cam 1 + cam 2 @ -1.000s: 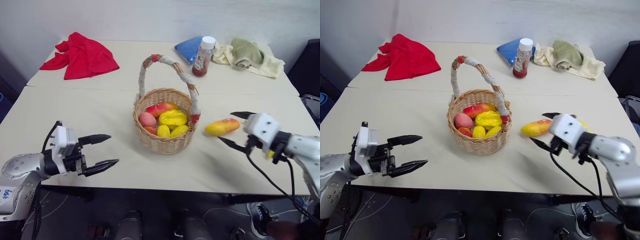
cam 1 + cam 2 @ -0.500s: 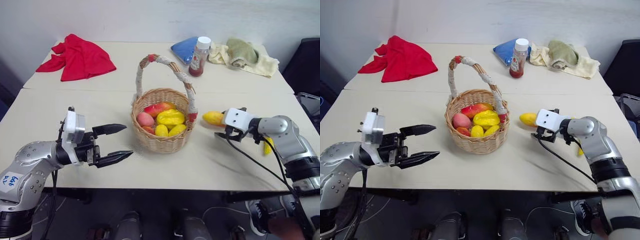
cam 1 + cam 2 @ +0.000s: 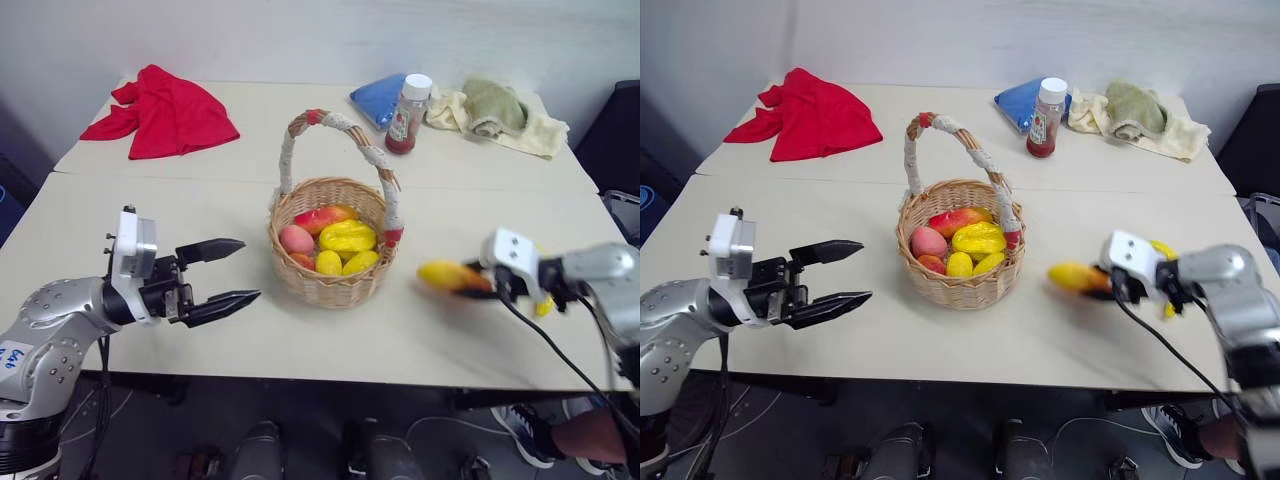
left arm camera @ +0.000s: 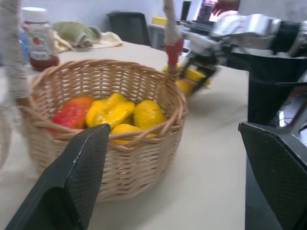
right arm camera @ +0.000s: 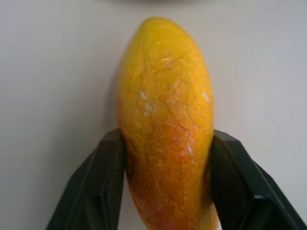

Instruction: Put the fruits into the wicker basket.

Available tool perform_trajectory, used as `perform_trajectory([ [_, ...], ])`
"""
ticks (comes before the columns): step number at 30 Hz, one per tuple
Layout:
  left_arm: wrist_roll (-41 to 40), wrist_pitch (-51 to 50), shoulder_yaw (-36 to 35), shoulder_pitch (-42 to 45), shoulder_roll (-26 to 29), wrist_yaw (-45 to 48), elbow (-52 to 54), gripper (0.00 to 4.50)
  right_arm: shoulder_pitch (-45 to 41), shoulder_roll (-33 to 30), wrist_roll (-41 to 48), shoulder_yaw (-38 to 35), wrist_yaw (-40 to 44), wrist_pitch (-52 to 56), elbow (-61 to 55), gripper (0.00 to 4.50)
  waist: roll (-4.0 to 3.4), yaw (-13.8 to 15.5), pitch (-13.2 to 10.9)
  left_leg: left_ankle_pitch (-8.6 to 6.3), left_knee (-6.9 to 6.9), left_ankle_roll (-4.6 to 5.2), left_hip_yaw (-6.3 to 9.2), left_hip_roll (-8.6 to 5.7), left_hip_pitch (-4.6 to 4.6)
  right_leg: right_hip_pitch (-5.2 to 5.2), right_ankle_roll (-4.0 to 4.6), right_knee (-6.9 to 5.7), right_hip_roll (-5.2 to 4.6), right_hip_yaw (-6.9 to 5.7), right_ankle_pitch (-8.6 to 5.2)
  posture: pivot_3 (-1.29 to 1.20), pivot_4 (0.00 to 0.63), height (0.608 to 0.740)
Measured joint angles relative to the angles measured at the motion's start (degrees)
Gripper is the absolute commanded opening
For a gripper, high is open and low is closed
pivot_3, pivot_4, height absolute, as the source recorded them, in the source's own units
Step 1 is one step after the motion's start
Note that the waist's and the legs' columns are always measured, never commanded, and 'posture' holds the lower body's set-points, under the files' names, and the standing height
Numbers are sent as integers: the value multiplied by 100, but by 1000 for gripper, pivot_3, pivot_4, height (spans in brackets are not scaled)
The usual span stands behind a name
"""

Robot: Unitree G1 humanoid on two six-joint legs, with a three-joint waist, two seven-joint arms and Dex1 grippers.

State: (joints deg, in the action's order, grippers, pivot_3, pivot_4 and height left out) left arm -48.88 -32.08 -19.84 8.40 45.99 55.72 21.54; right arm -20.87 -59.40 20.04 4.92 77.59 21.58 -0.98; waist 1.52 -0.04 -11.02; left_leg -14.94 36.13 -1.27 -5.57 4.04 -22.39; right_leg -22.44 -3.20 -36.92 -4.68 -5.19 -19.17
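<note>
The wicker basket (image 3: 335,287) stands mid-table with several toy fruits inside: red, pink and yellow ones (image 3: 345,238). To its right is the orange-yellow mango (image 3: 448,275), gripped across its middle by my right gripper (image 3: 472,283), which is shut on it. In the right wrist view both black fingers (image 5: 103,179) press the mango's (image 5: 165,110) sides. Behind that hand a bit of yellow banana (image 3: 543,304) peeks out. My left gripper (image 3: 236,271) hovers open left of the basket (image 4: 120,158), pointing at it, nothing between its fingers.
At the table's back lie a red cloth (image 3: 165,110), a blue cloth (image 3: 378,97), a red-sauce bottle (image 3: 407,113) and green and yellow towels (image 3: 500,115). A seam crosses the table behind the basket. The front edge runs just below both grippers.
My right gripper has closed on the mango and drawn it toward the table's front edge, away from the basket. The left gripper has risen a little, staying open.
</note>
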Motion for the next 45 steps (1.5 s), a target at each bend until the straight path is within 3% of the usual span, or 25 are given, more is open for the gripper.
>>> perform_trajectory([
  [4, -32, -20, -17, -24, 14, 83, 12, 4500, -61, 205, 1738, -357, -275, 1762, -1886, 1973, -6, -167, -9, -6, 2, -5, -7, 4, 23, -4, 10, -12, 8, 24, 12, 0, 150, 740],
  [8, -29, -21, 2, -93, -28, 86, 18, 4500, -1078, 1923, 2652, -331, -1856, 2510, -2602, 1973, 4, -183, -8, 4, -4, -31, 11, 9, 26, -22, 37, -19, 37, 47, 22, 0, 150, 740],
  [12, -15, -1, -51, -288, -31, 105, 12, 4500, -1853, 3201, 2260, 153, -3415, 2815, -2454, 1973, 5, -147, -6, 23, 1, -65, -2, -4, -33, -104, 40, -56, 26, 68, 16, 0, 150, 740],
  [18, -21, -3, -227, -652, -31, 58, 66, 4500, -2134, 3633, 1011, 885, -4681, 2955, -1827, 1973, 10, -151, -3, 19, 28, -34, -12, -23, -73, -130, 30, -58, 7, 77, 21, 0, 150, 740],
  [25, -31, -3, -360, -837, -31, 17, 247, 4500, -1911, 3893, 1010, 698, -4542, 2476, -2045, 4362, 9, -158, -3, 2, 22, -2, -11, -15, -72, -130, 25, -56, 16, 76, 24, 0, 150, 740],
  [27, -33, -2, -371, -829, -31, 11, 253, 4500, -1754, 3873, 1219, 455, -4289, 2254, -2248, 4473, 9, -157, -3, 2, 21, -2, -11, -15, -71, -130, 25, -57, 16, 76, 24, 0, 150, 740],
  [31, -27, 11, -314, -692, -35, 21, 242, 4500, -914, 3107, 1996, -326, -3425, 2121, -2883, 4473, 10, -98, -3, -4, 23, 8, 1, -23, -70, -116, 21, -47, 12, 72, 26, 0, 150, 740],
  [34, -22, 27, -133, -397, -36, 64, 225, 4500, 432, 2375, 2517, -1225, -3046, 2214, -3411, 4473, 13, -7, -2, -6, 23, 11, 0, -25, -70, -111, 17, -34, 12, 71, 28, 0, 150, 740],
  [37, -15, 39, -11, -49, -30, 106, 161, 4500, 2005, 1745, 2084, -2095, -2552, 1619, -3485, 4473, 11, 32, -1, -4, 24, 11, -4, -27, -61, -100, 11, -24, 22, 71, 30, 0, 150, 740],
  [39, -12, 37, 100, 113, -32, 146, 69, 4500, 2716, 1740, 1811, -2608, -2370, 1161, -3436, 4473, 11, 8, -1, -2, 24, 7, -12, -30, -51, -99, 10, -30, 30, 77, 31, 0, 150, 740],
  [42, 21, 30, 454, 493, -87, 211, -28, 4500, 3709, 2263, 1416, -3654, -2310, 41, -2996, 4473, 14, 1, 0, -1, 21, -2, -22, -33, -31, -89, 10, -37, 50, 92, 31, 0, 150, 740],
  [45, 122, 43, 626, 670, -129, 287, -245, 4500, 4465, 2539, 822, -4258, -2190, -1105, -2330, 4473, 12, -2, 1, -3, 5, -9, -45, -31, 3, -79, 8, -37, 98, 132, 28, 0, 150, 740],
])
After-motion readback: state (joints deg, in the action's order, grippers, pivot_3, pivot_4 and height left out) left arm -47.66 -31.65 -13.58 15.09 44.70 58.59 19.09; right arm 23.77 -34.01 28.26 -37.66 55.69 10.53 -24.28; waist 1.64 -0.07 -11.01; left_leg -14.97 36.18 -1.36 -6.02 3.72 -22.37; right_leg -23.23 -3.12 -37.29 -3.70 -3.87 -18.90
